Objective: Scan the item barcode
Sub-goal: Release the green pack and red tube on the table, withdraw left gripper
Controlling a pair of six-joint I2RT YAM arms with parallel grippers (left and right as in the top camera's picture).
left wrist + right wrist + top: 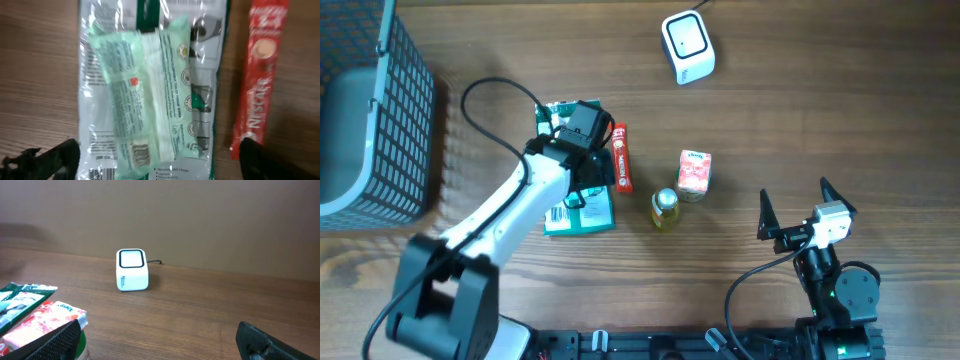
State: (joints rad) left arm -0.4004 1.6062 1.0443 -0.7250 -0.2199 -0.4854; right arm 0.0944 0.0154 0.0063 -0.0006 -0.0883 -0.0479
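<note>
The pale green plastic packet (145,90) lies flat with its printed back and barcode (140,154) facing up, well apart from the small white scanner (688,46), which stands upright.

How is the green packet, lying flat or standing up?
Lying flat. The packet lies spread on the table, barcode side facing up, beside the red stick.

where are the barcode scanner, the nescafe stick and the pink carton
barcode scanner (687,40), overhead view, its top window
nescafe stick (260,70), left wrist view, its red middle
pink carton (695,172), overhead view, its printed face
</note>
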